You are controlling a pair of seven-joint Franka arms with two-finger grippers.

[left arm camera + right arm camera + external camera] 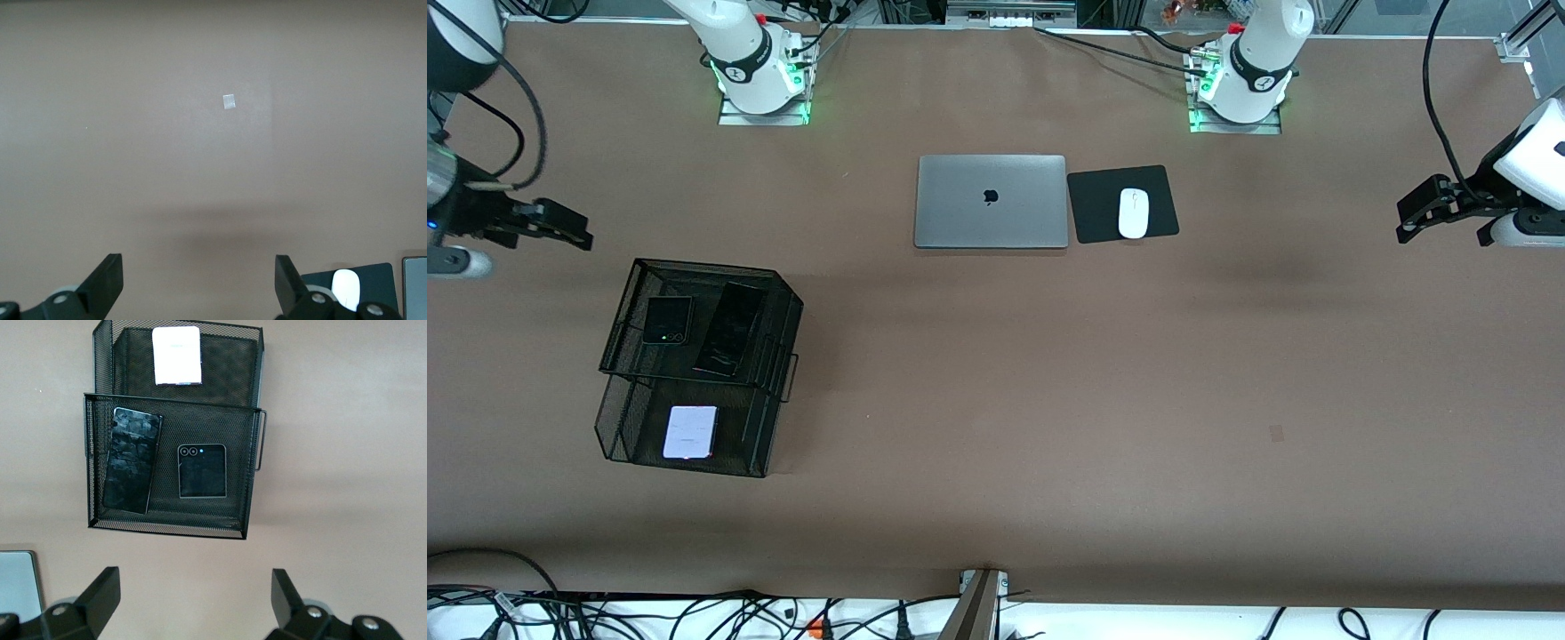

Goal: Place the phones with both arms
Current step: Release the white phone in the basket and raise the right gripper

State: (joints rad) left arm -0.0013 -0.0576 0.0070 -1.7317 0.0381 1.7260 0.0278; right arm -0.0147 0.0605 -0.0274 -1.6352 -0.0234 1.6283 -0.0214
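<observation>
Lavender phone (690, 432) lay in the rack's (618, 356) lower tray, lower left; two black phones (667, 320) above; both grippers (560, 227) (1427, 209) hung released at frame edges.

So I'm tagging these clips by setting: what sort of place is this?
Probably a robotics lab mocked up as an office desk: a closed grey laptop, a white mouse on a black pad, and a two-tier black mesh tray holding phones.

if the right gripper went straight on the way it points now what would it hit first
Probably the upper tier of the black mesh tray: the right gripper, jaws open, points at it over bare table. The long slim phone and black flip phone lie there. Depth is unclear.
</observation>
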